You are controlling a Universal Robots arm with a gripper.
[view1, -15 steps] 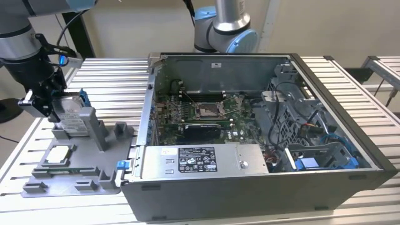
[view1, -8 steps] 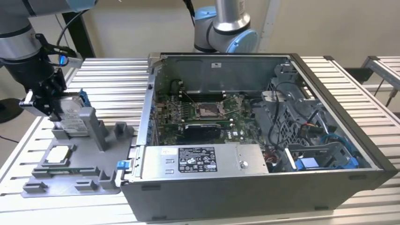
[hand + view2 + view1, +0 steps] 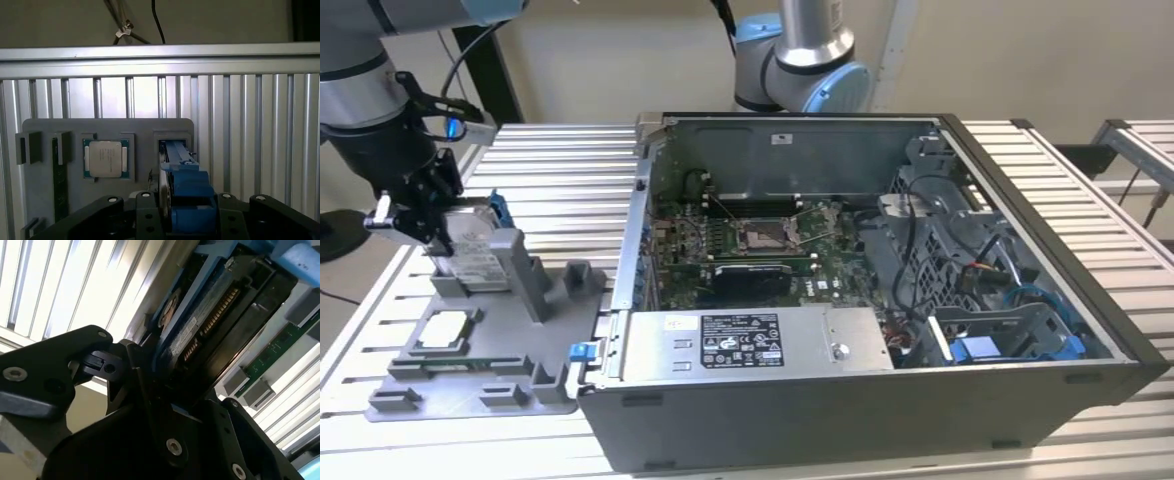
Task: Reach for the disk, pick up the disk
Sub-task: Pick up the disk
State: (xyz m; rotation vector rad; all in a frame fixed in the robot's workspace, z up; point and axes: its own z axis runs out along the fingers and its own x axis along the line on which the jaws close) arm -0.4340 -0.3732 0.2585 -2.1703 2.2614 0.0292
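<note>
The disk is seen standing on edge in a slot of the grey fixture, which lies on the ribbed metal surface at about nine o'clock from the open computer case in the exterior view. The gripper is held directly over the fixture, at the disk's upper edge, with the arm rising from it towards eleven o'clock.

In the first wrist view the disk is shown edge-on, its blue bracket set between the two black halves of the gripper. The jaws are drawn in narrowly, one on each side of the bracket, and appear to be pressed against it, though the contact itself is partly hidden by the gripper body. The lower part of the disk is seated in its slot.

In the second wrist view the disk is seen from close by, with a row of gold contacts along its end and the blue bracket running beside it.

A small square silver chip is held in a recess of the fixture beside the disk's slot, apart from the disk. A green circuit strip is set in a further slot beyond the chip. A second robot arm is seen behind the case at twelve o'clock.
</note>
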